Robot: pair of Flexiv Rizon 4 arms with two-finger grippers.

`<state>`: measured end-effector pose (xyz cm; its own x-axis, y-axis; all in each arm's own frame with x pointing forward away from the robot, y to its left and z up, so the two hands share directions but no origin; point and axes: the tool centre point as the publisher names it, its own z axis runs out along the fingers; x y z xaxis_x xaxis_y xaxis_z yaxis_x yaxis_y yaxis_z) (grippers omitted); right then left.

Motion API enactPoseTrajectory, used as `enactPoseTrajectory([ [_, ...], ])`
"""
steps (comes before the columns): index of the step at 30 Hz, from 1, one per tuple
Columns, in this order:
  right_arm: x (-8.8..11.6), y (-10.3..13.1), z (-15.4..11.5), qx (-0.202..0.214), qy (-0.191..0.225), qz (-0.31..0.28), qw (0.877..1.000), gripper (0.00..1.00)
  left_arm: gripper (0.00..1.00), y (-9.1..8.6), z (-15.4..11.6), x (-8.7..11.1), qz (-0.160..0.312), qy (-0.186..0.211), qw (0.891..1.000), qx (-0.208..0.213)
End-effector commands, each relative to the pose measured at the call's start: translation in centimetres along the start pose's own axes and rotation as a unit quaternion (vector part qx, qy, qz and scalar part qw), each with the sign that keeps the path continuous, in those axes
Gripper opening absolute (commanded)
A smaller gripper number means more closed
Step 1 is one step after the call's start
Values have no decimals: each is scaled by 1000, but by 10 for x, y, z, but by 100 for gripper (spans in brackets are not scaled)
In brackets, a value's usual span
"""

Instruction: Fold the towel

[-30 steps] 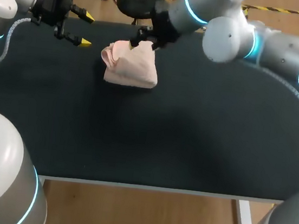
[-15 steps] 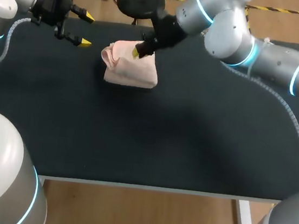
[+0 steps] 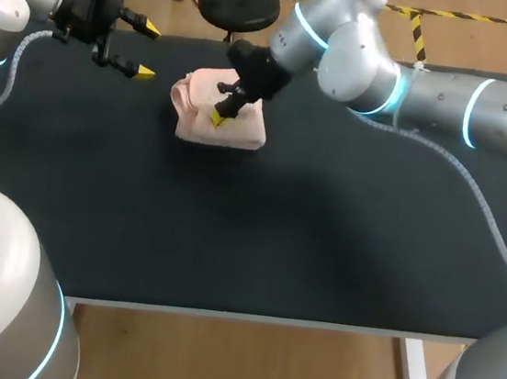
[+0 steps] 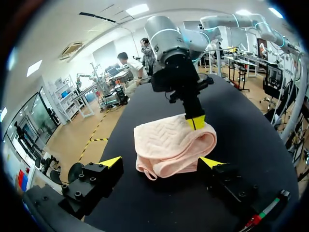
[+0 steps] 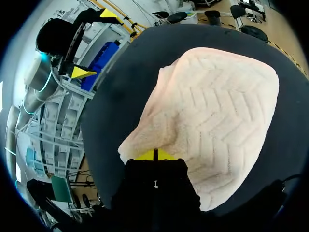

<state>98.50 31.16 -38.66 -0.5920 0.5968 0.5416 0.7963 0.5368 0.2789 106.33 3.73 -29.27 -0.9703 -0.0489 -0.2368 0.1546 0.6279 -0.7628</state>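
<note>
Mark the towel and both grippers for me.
towel (image 3: pixel 242 134), head view, folded top face.
right gripper (image 3: pixel 216 118), head view, shut yellow tips over the towel.
left gripper (image 3: pixel 149 49), head view, gap between its open tips.

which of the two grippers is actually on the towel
The right gripper: its yellow tips are together, down on top of the pink towel. The left gripper is open beside the towel, not touching it.

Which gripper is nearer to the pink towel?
Right. The right gripper, shut, rests its tips on top of the towel; the left gripper hangs open beside the towel, apart from it.
</note>
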Motion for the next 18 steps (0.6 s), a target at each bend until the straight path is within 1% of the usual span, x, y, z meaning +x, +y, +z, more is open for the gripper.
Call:
enactPoseTrajectory([
  [1, -8, 4, 19, 31, -20, 4, 999, 0, 100, 1, 1, 1, 1, -2, 1000, 1],
  [3, -12, 0, 25, 42, -32, 5, 999, 0, 100, 1, 1, 1, 1, -2, 1000, 1],
  [5, -15, -2, 30, 48, -36, 7, 998, 0, 100, 1, 1, 1, 1, -2, 1000, 1],
  [9, -19, -4, 36, 55, -47, 3, 997, 0, 100, 1, 1, 1, 1, -2, 1000, 1],
  [11, -20, -3, 36, 54, -46, 3, 997, 0, 100, 1, 1, 1, 1, -2, 1000, 1],
  [15, -17, 3, 18, 23, -46, -6, 999, 0, 100, 1, 1, 1, 1, -2, 1000, 1],
  [18, -13, 9, -2, -5, -46, -10, 999, 0, 100, 1, 1, 1, 1, -2, 1000, 1],
])
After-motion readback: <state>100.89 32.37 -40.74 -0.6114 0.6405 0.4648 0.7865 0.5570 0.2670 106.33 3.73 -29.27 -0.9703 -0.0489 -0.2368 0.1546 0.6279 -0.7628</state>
